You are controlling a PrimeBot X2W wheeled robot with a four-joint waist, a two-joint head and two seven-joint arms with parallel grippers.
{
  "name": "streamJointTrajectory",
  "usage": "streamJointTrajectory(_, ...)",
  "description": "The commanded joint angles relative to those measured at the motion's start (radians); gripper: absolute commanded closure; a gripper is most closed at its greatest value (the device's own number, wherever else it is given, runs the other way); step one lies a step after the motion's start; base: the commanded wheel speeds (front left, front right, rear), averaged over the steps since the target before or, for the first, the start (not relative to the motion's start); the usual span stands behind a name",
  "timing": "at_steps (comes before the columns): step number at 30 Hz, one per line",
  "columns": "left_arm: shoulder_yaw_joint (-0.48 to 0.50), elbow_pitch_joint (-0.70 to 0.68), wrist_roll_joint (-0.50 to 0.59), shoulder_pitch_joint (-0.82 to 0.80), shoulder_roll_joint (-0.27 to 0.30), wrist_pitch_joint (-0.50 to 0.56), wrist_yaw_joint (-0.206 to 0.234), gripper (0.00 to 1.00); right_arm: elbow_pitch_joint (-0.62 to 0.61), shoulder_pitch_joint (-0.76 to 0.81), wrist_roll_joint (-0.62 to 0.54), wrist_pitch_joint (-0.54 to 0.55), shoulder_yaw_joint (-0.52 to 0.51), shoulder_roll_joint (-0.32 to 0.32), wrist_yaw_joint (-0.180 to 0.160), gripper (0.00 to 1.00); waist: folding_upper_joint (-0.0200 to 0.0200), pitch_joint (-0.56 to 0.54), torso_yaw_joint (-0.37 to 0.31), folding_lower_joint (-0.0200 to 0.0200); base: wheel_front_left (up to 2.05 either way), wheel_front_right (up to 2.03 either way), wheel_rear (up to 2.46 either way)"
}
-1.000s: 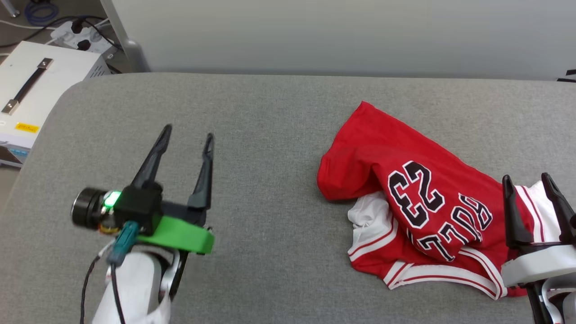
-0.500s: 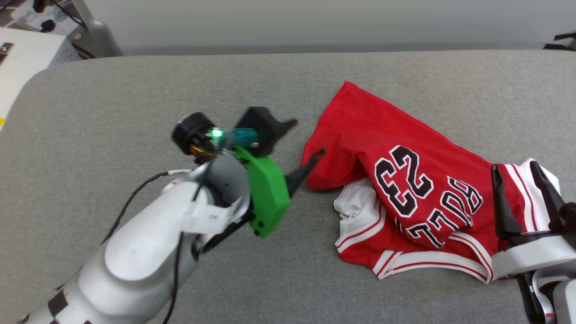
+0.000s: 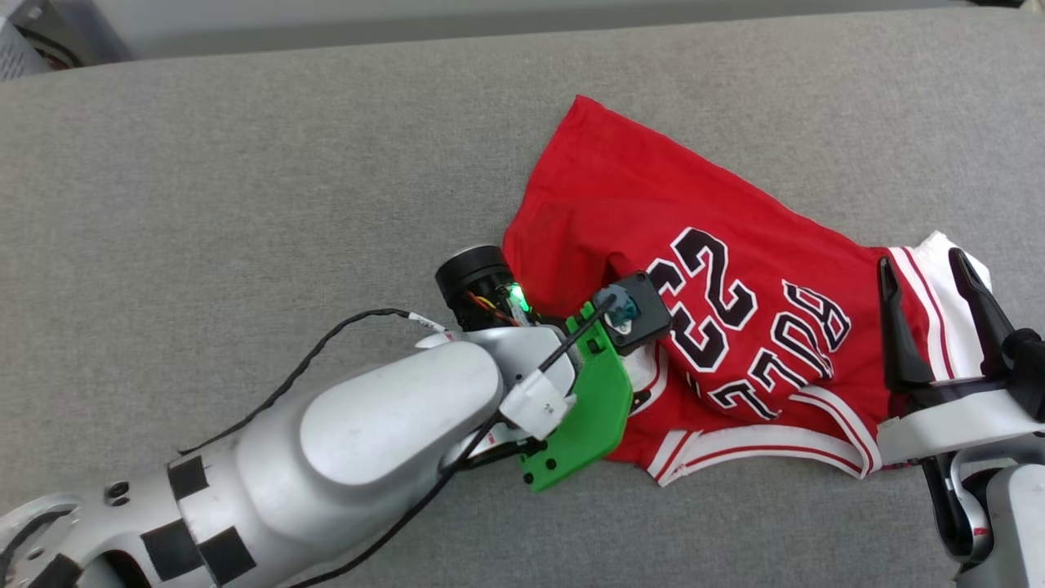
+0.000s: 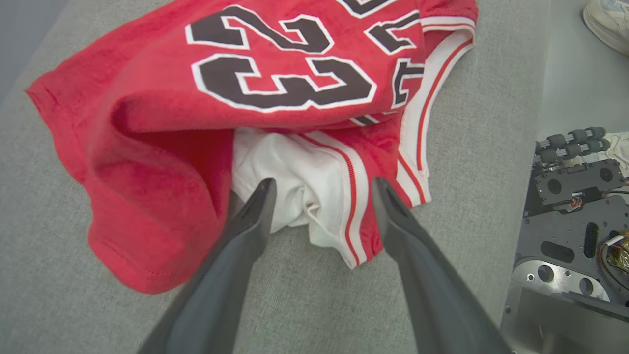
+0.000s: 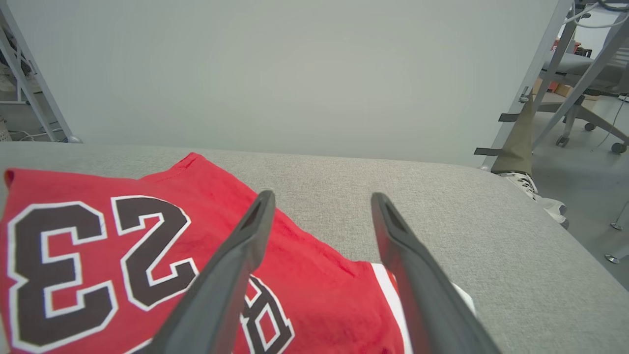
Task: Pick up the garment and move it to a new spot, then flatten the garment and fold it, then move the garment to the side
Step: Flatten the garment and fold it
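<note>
The garment [image 3: 653, 196], a crumpled red jersey with a black "23" and lettering, lies right of centre on the grey table [image 3: 245, 163]. Its white, red-striped sleeve pokes out beneath the red fold [image 4: 162, 123]. My left gripper [image 4: 324, 183] is open and points down at that white sleeve [image 4: 295, 167], one finger on each side of it, tips still well above the cloth. In the head view its green wrist mount [image 3: 584, 408] hides the fingers. My right gripper [image 3: 920, 260] stands open over the garment's right end, above the red cloth [image 5: 98, 236] and not holding it.
The padded grey table stretches bare to the left and behind the garment. The robot's metal base [image 4: 570, 206] sits past the table's edge. A person's shoe [image 4: 607, 22] and leg [image 5: 521, 147] stand beyond the table's right end, near chair legs.
My left arm swung right across the table and tipped down over the garment's left edge, jaws staying open. The head camera tilted down. The right gripper kept its place.
</note>
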Motion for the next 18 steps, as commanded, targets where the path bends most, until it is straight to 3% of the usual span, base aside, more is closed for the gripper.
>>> streamJointTrajectory(1,-0.01,0.024,0.007,-0.016,-0.018,-0.008,-0.003,0.0,0.007,-0.022,-0.001,-0.01,0.003,0.005,-0.001,0.0,-0.0001,0.041,-0.03,0.0,0.0,0.0,0.0)
streamJointTrajectory(7,-0.023,0.088,0.119,0.037,-0.061,0.067,-0.003,0.0,0.022,-0.053,0.001,-0.017,0.005,0.008,-0.001,0.0,-0.0001,0.095,-0.052,0.0,0.0,0.0,0.0)
streamJointTrajectory(12,-0.023,0.094,0.204,0.115,-0.056,0.16,-0.003,0.0,0.036,-0.075,0.001,-0.021,0.014,0.012,-0.001,0.0,-0.0001,0.126,-0.064,0.0,0.0,0.0,0.0)
streamJointTrajectory(17,-0.023,0.113,0.207,0.144,-0.052,0.143,-0.003,0.0,0.044,-0.087,0.001,-0.022,0.012,0.013,-0.001,0.0,-0.0001,0.134,-0.062,0.0,0.0,0.0,0.0)
streamJointTrajectory(18,-0.023,0.117,0.21,0.14,-0.053,0.131,-0.003,0.61,0.043,-0.088,0.001,-0.022,0.012,0.014,-0.001,0.0,-0.0001,0.133,-0.06,0.0,0.0,0.0,0.0)
